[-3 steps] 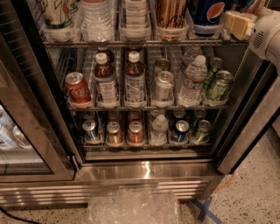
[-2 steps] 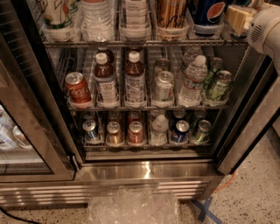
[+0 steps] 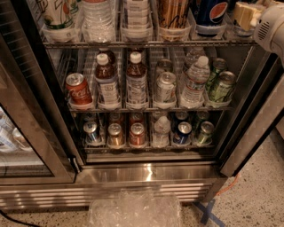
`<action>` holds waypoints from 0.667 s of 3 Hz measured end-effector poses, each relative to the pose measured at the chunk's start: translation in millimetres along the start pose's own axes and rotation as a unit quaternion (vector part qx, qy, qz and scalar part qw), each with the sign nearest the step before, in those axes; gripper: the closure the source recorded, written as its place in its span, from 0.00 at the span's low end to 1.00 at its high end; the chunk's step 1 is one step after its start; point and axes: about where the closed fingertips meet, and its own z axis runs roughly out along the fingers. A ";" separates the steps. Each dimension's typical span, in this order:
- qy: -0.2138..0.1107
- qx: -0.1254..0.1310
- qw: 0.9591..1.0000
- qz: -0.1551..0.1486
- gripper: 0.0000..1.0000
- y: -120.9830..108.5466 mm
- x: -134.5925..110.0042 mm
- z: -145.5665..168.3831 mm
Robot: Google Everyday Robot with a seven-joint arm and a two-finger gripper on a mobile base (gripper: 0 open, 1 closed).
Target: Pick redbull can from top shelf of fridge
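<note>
The fridge (image 3: pixel 146 175) stands open in front of me, with chrome wire racks full of drinks. The top shelf (image 3: pixel 146 43) runs along the upper edge of the view, so only the bottoms of its drinks show: a white-and-green can, clear bottles, a gold can and a dark-blue Pepsi can (image 3: pixel 208 15). My gripper (image 3: pixel 245 13), white with a beige end, is at the right end of this shelf, just right of the Pepsi can. I see no redbull can; it is hidden or out of view.
The middle rack holds a red Coca-Cola can (image 3: pixel 79 88), brown bottles, a silver can, a water bottle and green cans. The lowest rack holds several short cans. The glass door (image 3: pixel 26 133) at the left is shut. A clear plastic bag (image 3: pixel 133 208) lies on the floor.
My gripper has moved a little up and to the right at the right end of the top shelf. The drinks have not moved.
</note>
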 end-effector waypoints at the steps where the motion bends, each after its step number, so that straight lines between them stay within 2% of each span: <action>1: -0.001 -0.001 1.000 0.000 1.00 0.8 -2.1 -0.6; 2: -0.012 -0.019 1.000 0.006 1.00 5.2 -19.5 -10.5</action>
